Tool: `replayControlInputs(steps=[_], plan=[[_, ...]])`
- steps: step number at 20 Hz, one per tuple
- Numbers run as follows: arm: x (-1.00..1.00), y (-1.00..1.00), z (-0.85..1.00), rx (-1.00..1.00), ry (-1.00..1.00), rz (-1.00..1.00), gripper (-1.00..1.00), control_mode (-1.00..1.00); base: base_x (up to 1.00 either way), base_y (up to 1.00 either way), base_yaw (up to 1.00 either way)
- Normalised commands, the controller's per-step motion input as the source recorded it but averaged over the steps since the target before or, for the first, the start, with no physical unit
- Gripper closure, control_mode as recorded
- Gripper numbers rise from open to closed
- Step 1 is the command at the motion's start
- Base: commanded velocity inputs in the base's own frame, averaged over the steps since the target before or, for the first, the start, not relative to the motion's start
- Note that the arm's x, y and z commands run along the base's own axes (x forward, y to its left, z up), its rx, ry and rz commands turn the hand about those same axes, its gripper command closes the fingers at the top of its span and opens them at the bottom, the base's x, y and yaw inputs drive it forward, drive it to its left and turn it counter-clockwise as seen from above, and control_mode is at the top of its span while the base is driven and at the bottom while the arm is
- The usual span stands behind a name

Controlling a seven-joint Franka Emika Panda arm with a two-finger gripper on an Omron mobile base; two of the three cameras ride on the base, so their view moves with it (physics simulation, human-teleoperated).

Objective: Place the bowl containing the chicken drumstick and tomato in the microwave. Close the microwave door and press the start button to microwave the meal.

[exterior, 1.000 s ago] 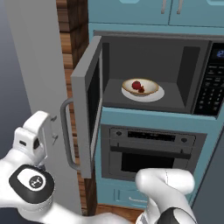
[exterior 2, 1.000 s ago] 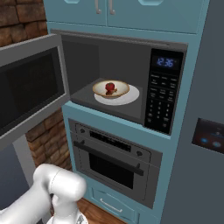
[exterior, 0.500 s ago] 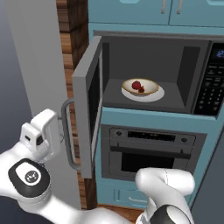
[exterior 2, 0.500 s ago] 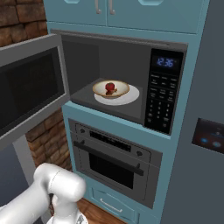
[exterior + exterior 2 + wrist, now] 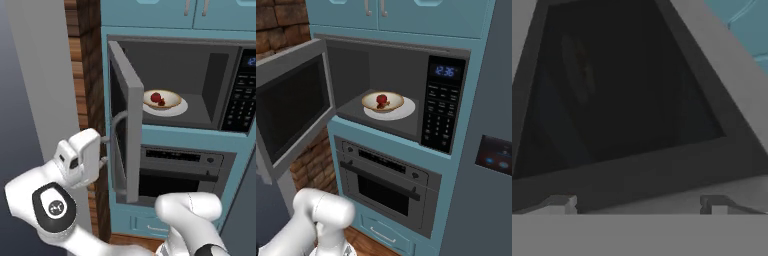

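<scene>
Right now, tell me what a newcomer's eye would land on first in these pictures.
The open microwave, set in teal cabinetry above a grey oven, draws the eye first: on its white turntable sits the bowl holding the red tomato and the chicken drumstick. Next comes the microwave door, swung out to the left, with the robot's white hand open at the outer face, by the curved handle.

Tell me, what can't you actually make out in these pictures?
- Chicken drumstick: too small beside the tomato in the bowl, right base view.
- Keypad labels on the microwave: too small.
- Gripper fingers, left base view: partly hidden behind the microwave door.
</scene>
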Motion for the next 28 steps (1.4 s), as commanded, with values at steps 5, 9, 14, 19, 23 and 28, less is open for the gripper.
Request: replayControlInputs(steps=[5,9,14,19,23,28], plan=[[-0.04,-1.0,0.0,0.15,0.0,-0.05,-1.0,-1.0,0.0,0.0,0.0],[0.06,-1.0,0.0,0.22,0.06,0.0,-1.0,-1.0,0.0,0.0,0.0],[0.2,-1.0,0.0,0.24,0.13,0.06,-1.0,-1.0,0.0,0.0,0.0],[0.39,-1.0,0.0,0.25,0.19,0.1,-1.0,-1.0,0.0,0.0,0.0],[0.65,-0.99,0.0,0.23,0.25,0.12,-1.0,-1.0,0.0,0.0,0.0],[0.89,-0.84,0.0,0.18,0.15,0.17,-1.0,-1.0,0.0,0.0,0.0]])
